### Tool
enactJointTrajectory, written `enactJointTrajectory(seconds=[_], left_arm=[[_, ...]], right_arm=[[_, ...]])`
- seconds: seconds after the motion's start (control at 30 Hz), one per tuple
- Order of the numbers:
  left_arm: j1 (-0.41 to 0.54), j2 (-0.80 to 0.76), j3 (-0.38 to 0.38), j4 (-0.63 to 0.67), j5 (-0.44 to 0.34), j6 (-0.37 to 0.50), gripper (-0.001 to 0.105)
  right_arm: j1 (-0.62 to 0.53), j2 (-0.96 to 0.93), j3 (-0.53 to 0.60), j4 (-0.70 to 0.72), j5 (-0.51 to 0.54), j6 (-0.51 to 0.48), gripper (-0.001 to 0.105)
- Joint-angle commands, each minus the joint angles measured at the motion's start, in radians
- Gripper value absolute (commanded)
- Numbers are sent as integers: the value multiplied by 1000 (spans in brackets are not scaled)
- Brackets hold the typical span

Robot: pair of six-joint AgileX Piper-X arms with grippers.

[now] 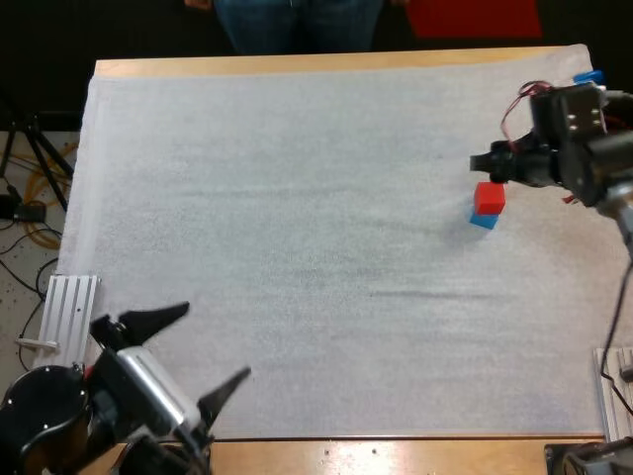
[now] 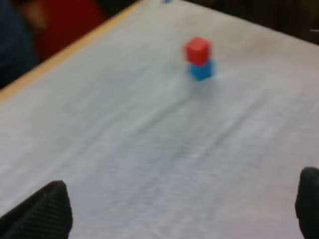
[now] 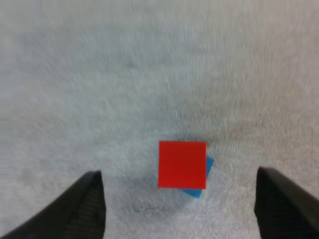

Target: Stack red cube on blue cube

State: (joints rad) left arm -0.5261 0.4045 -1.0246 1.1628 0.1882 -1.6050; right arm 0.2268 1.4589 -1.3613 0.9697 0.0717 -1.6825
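Observation:
The red cube [image 1: 490, 197] rests on top of the blue cube [image 1: 484, 220] at the right side of the white mat [image 1: 316, 247]. The red cube [image 3: 182, 164] is turned slightly against the blue cube [image 3: 199, 186], so a blue corner sticks out. My right gripper [image 1: 487, 164] hovers well above the stack, open, its fingers [image 3: 79, 206] standing wide apart and clear of the red cube. My left gripper [image 1: 214, 341] is open at the mat's near left corner, far from the stack. From the left wrist, the red cube [image 2: 197, 50] and blue cube [image 2: 201, 70] stand far off beyond my left gripper [image 2: 183, 179].
A person's legs [image 1: 297, 20] stand beyond the table's far edge. A ribbed metal plate [image 1: 71, 307] lies off the mat's left edge, and another [image 1: 618, 391] at the right edge. The wooden table edge [image 1: 396, 453] runs along the front.

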Motion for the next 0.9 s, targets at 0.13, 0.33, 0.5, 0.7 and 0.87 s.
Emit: enactJointTrajectory(seconds=[0.13, 0.33, 0.5, 0.7, 0.87], left_arm=[[-6, 97, 0, -108, -59, -14, 87], [79, 218, 0, -249, -55, -14, 87], [304, 298, 0, -334, 103, -12, 87], [550, 332, -5, -346, 206, -10, 87], [581, 328, -5, -346, 206, -10, 87]], right_arm=[[0, -92, -8, -10, 7, -28, 61], [-2, -150, -9, -9, 57, -80, 61], [-2, -170, -9, -9, 59, -106, 61], [-32, -169, -9, -15, 57, -104, 61], [-120, -186, -9, -14, 40, -104, 61]])
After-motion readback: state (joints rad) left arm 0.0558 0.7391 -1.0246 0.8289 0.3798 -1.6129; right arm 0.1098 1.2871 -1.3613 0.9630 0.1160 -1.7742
